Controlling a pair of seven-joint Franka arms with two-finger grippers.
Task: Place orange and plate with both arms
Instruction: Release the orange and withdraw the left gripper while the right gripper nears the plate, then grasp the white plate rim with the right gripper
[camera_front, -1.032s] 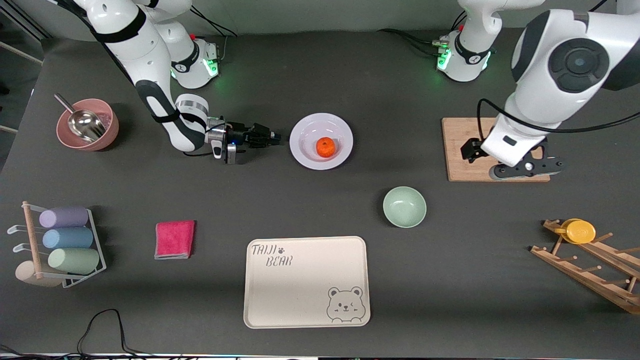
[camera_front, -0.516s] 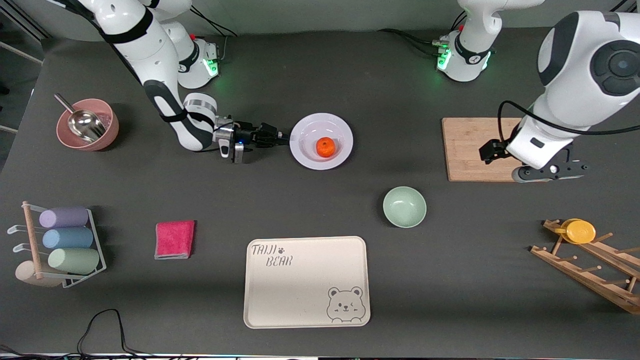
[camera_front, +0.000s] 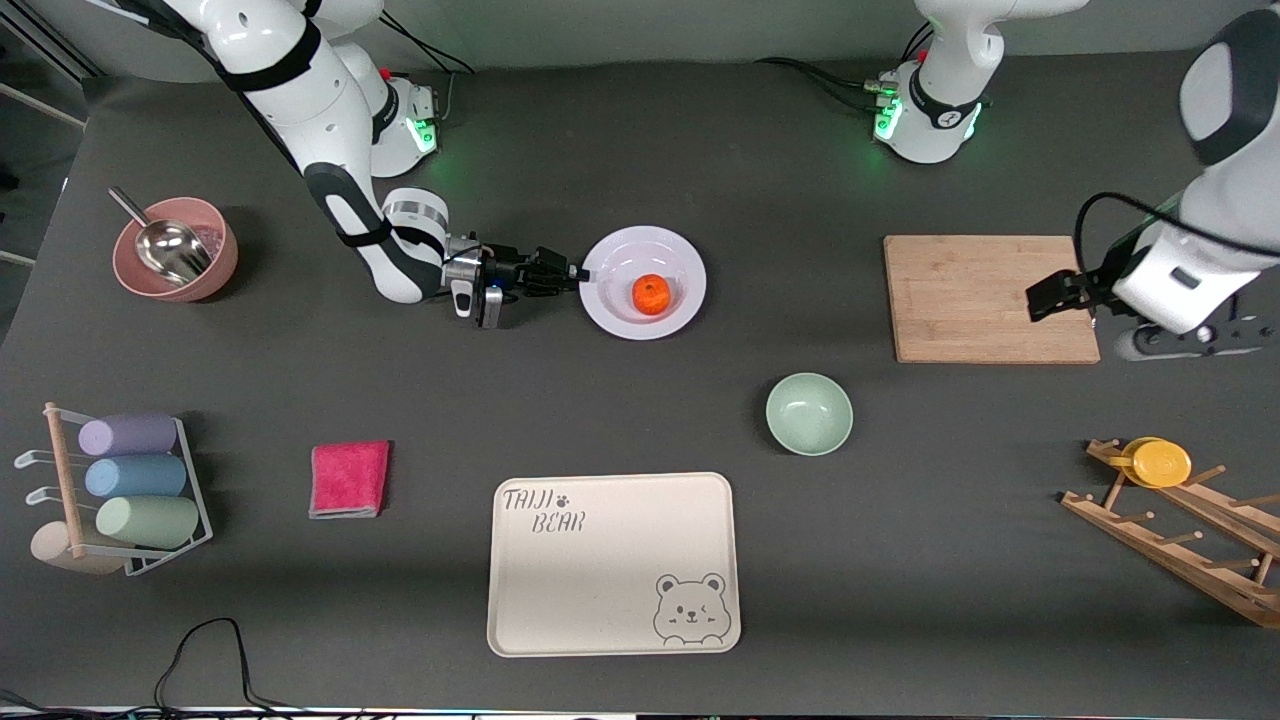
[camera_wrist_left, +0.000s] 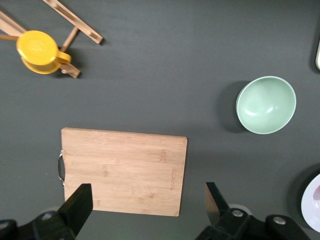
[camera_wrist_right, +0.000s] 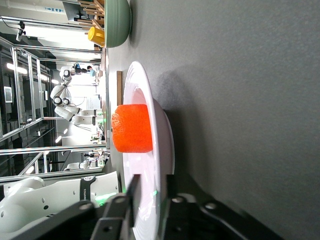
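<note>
The orange (camera_front: 651, 293) lies in the middle of the pale plate (camera_front: 606, 308), mid-table toward the robots' bases. My right gripper (camera_front: 574, 274) is low at the plate's rim on the side toward the right arm's end. It is partly open, with one finger above the rim and one below. The right wrist view shows the orange (camera_wrist_right: 132, 128) on the plate (camera_wrist_right: 148, 95) and the rim between my right gripper's (camera_wrist_right: 150, 182) fingers. My left gripper (camera_front: 1195, 338) is open and empty, up in the air by the cutting board (camera_front: 985, 297). In the left wrist view my left gripper (camera_wrist_left: 148, 205) hangs over that board (camera_wrist_left: 122, 170).
A mint-green bowl (camera_front: 809, 413) and a cream bear tray (camera_front: 613, 563) lie nearer the camera than the plate. A pink bowl with a scoop (camera_front: 175, 250), a red cloth (camera_front: 349, 478) and a cup rack (camera_front: 120, 490) sit at the right arm's end. A wooden rack with a yellow cup (camera_front: 1160, 462) is at the left arm's end.
My right gripper has slid toward the plate and now straddles its rim. My left arm has shifted toward its own end of the table.
</note>
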